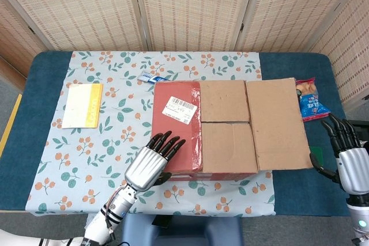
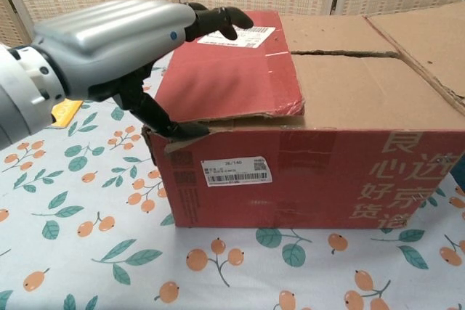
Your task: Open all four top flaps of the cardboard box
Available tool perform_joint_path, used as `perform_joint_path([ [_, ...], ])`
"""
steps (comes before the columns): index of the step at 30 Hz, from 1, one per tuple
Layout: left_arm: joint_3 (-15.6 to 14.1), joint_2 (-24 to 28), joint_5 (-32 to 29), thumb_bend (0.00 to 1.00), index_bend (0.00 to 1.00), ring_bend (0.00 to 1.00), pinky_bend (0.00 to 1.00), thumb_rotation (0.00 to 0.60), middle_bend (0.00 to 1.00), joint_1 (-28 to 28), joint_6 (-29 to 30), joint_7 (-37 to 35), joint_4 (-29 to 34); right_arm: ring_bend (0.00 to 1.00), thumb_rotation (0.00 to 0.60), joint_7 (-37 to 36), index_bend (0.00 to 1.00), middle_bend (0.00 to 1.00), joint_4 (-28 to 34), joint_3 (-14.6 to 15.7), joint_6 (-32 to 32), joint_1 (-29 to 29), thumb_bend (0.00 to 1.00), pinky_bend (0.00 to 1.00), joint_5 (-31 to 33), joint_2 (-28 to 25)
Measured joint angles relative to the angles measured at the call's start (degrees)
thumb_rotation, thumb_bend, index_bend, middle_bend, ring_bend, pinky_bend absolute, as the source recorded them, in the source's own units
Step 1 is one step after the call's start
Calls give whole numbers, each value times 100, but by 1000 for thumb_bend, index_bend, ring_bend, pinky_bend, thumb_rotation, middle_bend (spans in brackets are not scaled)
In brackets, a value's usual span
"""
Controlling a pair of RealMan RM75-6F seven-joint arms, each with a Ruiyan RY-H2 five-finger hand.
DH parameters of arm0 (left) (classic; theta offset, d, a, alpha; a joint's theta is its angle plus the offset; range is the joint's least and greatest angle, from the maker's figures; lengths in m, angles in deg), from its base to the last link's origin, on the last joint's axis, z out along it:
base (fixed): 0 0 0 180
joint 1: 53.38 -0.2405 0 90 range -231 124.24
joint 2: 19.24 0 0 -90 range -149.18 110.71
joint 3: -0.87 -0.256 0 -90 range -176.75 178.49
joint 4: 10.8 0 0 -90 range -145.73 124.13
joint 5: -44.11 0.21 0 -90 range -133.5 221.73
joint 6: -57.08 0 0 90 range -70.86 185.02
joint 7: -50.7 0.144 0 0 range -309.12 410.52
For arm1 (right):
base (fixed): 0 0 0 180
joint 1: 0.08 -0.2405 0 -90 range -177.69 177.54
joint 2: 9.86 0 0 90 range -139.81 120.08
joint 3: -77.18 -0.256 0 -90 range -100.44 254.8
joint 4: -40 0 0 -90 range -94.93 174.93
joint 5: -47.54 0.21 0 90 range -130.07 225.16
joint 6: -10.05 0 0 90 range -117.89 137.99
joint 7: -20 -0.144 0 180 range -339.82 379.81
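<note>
Progress check: the box (image 1: 222, 131) sits mid-frame in the head view, on the leafy cloth (image 1: 92, 142) over the table (image 1: 34, 73). So far one flap looks done. The right flap (image 1: 277, 124) is folded out flat, sticking toward the right side of the frame. The other three are not open yet: the red left flap (image 1: 176, 125) with the shipping label (image 1: 181, 109) lies down over the top, and the two short brown flaps (image 1: 226, 125) in the middle lie flat with a seam between them.

The left hand (image 1: 149, 164) is at the box's lower-left corner. In the chest view its fingers (image 2: 218, 19) reach over the red flap's top while the thumb (image 2: 171, 125) tucks under the ragged front edge, so it looks like a pinch on that flap, probably about to lift it. The flap edge is only barely raised there.

The right hand (image 1: 349, 159) sits at the far right edge of the frame, fingers spread, holding nothing, apart from the box.

Off to the sides: a yellow booklet (image 1: 82, 105) upper left, a snack bag (image 1: 311, 101) right of the box.

So roughly a quarter done, with the red flap next, by the look of it.
</note>
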Motion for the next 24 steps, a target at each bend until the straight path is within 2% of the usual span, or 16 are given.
perform_joint_path([
  [24,-7,-177,349,295,0,65,181,600,148,107,239,-43,-264,0,600,9,0,0,22,1,25,10,408,0,-8,-7],
])
